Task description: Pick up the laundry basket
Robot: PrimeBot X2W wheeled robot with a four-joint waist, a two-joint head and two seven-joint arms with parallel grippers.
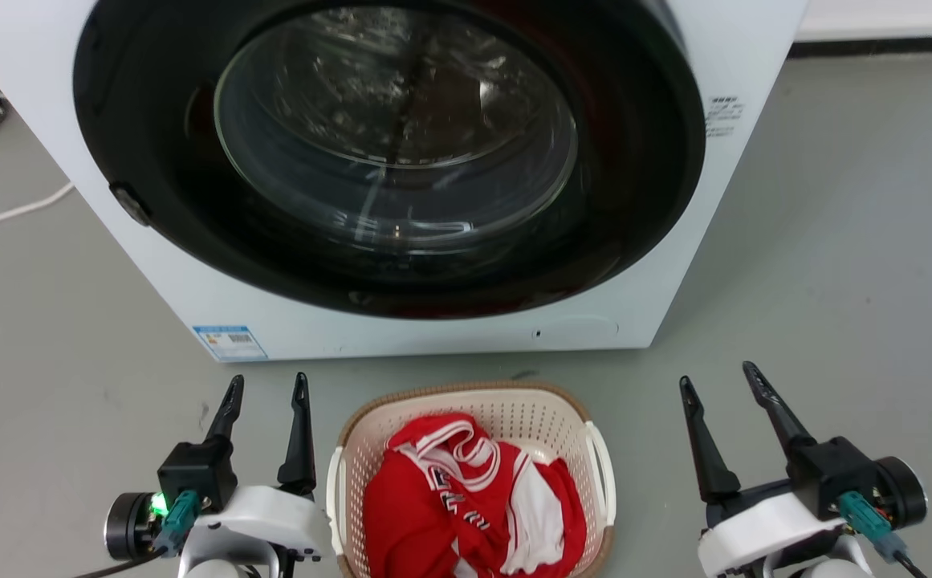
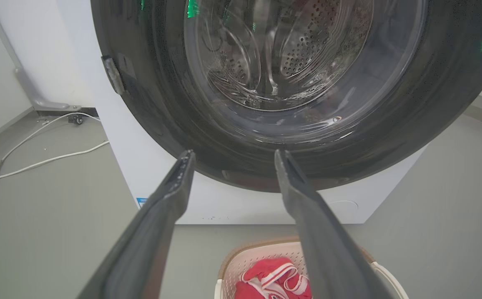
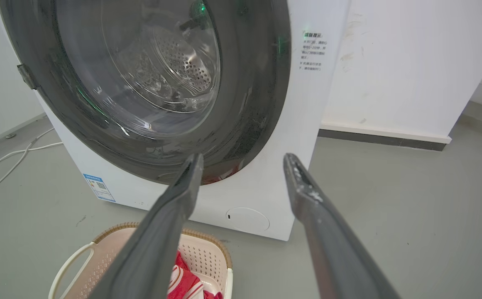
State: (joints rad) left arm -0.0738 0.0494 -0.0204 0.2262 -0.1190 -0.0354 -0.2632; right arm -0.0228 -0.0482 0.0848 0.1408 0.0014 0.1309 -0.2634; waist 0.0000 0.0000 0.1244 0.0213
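The laundry basket (image 1: 514, 413) is cream-white perforated plastic with a brown woven rim and white loop side handles. It stands on the floor just in front of the washer, holding a red and white garment (image 1: 466, 498). My left gripper (image 1: 266, 387) hovers open to the basket's left, apart from it. To the basket's right, farther off, my right gripper (image 1: 721, 377) also stands open. The basket (image 2: 257, 257) shows low in the left wrist view below the left gripper (image 2: 232, 155). Below the right gripper (image 3: 243, 160), the basket (image 3: 207, 253) sits at the lower left of the right wrist view.
A white front-loading washer (image 1: 674, 265) with a large dark round glass door (image 1: 389, 152) rises right behind the basket. White cables (image 2: 37, 160) trail over the grey floor to the washer's left. A white wall with a dark skirting (image 3: 382, 139) stands to its right.
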